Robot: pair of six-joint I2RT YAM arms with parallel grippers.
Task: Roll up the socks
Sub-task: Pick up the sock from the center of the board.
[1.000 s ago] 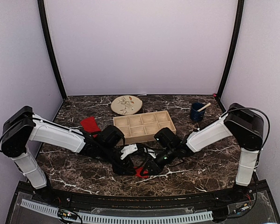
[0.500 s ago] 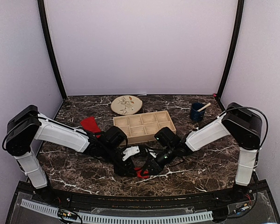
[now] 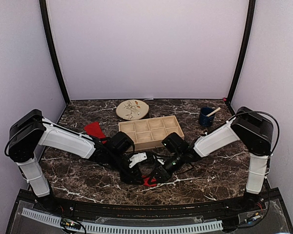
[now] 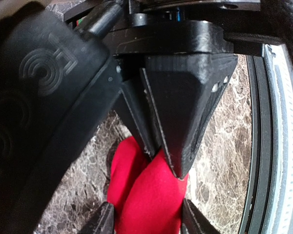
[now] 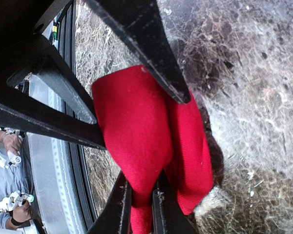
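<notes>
Top view, left to right. The left arm (image 3: 63, 140) reaches from its base at the left wall toward the middle of the dark marble table (image 3: 219, 170). Behind its forearm the far sock (image 3: 94, 129) lies flat on the marble, bright red, left of the wooden tray (image 3: 154, 142) and apart from it. A pale round plate (image 3: 133, 109) sits behind the tray, near the back wall.

The tray is divided into compartments (their contents cannot be made out from this height). In front of it, close to the table's near edge, both arms meet over the near sock (image 3: 147, 182), a small red lump showing between the two black wrists.

Left wrist view. The left gripper (image 4: 147, 223) straddles the near sock: its jaws stand apart, one finger against each flank, with the red fabric filling the gap, so the grip is across the sock's width. A black finger of the other arm comes down onto the fabric from above.

Right wrist view. The right gripper (image 5: 140, 207) has its jaws nearly together, pinched on a narrow fold of the same sock. The rest of the sock bulges upward between the left gripper's two fingers.

Top view, far right. The right arm (image 3: 216, 139) slopes down from its base at the right wall. A dark blue cup (image 3: 204, 118) holding a pale stick (image 3: 213, 112) stands behind it, near the back right corner.
</notes>
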